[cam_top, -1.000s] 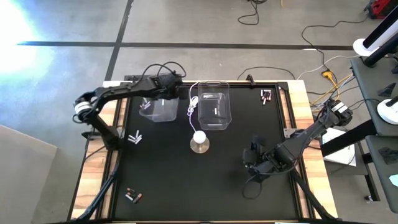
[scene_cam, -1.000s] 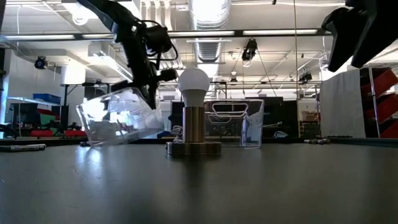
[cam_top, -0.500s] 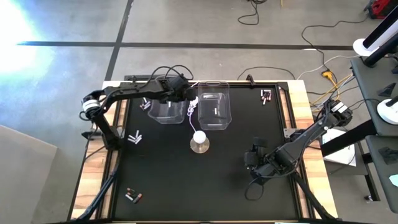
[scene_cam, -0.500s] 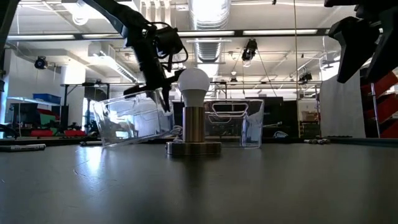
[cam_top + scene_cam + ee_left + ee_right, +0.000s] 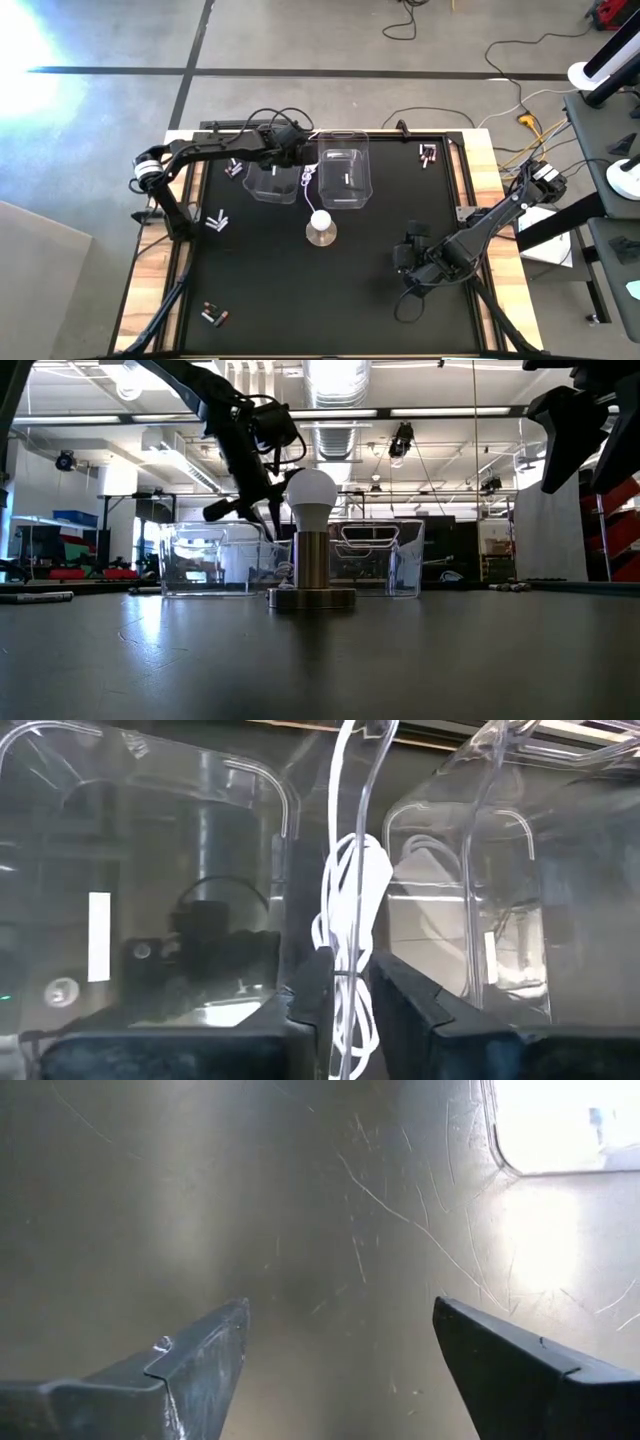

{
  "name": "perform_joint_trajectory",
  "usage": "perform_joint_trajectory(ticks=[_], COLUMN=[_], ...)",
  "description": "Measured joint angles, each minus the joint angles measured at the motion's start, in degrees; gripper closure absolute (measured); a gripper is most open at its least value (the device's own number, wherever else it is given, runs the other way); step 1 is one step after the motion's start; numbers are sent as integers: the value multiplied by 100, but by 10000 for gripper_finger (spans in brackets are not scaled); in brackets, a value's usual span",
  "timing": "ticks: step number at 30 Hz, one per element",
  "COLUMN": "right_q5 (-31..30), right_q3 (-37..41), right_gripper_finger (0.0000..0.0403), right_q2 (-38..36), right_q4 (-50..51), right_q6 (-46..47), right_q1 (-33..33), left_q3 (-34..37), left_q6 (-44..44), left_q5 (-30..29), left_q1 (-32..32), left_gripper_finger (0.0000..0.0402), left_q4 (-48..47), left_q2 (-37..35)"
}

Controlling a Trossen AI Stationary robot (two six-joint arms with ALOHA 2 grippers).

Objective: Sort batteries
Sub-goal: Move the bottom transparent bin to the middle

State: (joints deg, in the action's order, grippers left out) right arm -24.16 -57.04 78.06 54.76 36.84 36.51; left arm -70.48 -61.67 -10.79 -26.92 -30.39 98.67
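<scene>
Small groups of batteries lie on the black table: at the far right [image 5: 428, 153], left of the left bin [image 5: 233, 168], at the left [image 5: 217, 220] and at the near left [image 5: 213, 315]. Two clear plastic bins stand side by side at the far middle, the left bin [image 5: 268, 180] flat on its base next to the right bin [image 5: 343, 178]. My left gripper [image 5: 298, 157] is at the left bin's wall that faces the right bin, fingers a narrow gap apart. My right gripper [image 5: 412, 255] hangs open over bare table at the near right. My left gripper slants down from the table's left, one finger [image 5: 312, 990] inside the left bin and one outside, either side of the wall [image 5: 372, 840] that faces the right bin. A narrow gap shows between the fingers. Whether they touch the wall, I cannot tell.
A white cable [image 5: 345, 910] hangs coiled between the two bins. Its lamp, with a white bulb on a round metal base [image 5: 320, 228], stands just in front of them. Bare black table lies in the middle and at the near right. Raised rails edge the table.
My left gripper has gone toward the table's right edge and slightly down with the left bin. The bin was tilted, its right end raised. It has come down flat on the table, closer to the right bin.
</scene>
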Motion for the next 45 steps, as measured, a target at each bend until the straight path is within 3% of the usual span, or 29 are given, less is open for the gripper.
perform_joint_trajectory(ticks=[4,8,16,21,26,34,39,45], right_q5=[0,3,4,4,9,313,358,361], right_q3=[0,0,13,26,26,-70,-262,-235], right_gripper_finger=[87,90,86,79,78,78,85,84], right_q2=[0,0,0,0,0,0,0,0], right_q4=[-6,-7,-8,-24,-202,-466,-450,-435], right_q6=[2,2,109,79,-110,-1509,-2453,-2897], right_q1=[0,0,-2,-4,-135,-1635,-2526,-3057], left_q3=[-45,-493,-1088,-584,317,1453,1627,1788], left_q6=[148,970,2935,4286,5707,7300,8324,9233], left_q5=[133,145,-591,-1022,-1145,-1414,-1632,-1559], left_q1=[-2,0,-112,-275,-392,-586,-694,-1050], left_gripper_finger=[328,309,272,268,268,268,268,268], left_q4=[132,-33,-1764,-2915,-2947,-2741,-2715,-2538], left_q2=[-25,-240,-1262,-2231,-3275,-3857,-3723,-3187])
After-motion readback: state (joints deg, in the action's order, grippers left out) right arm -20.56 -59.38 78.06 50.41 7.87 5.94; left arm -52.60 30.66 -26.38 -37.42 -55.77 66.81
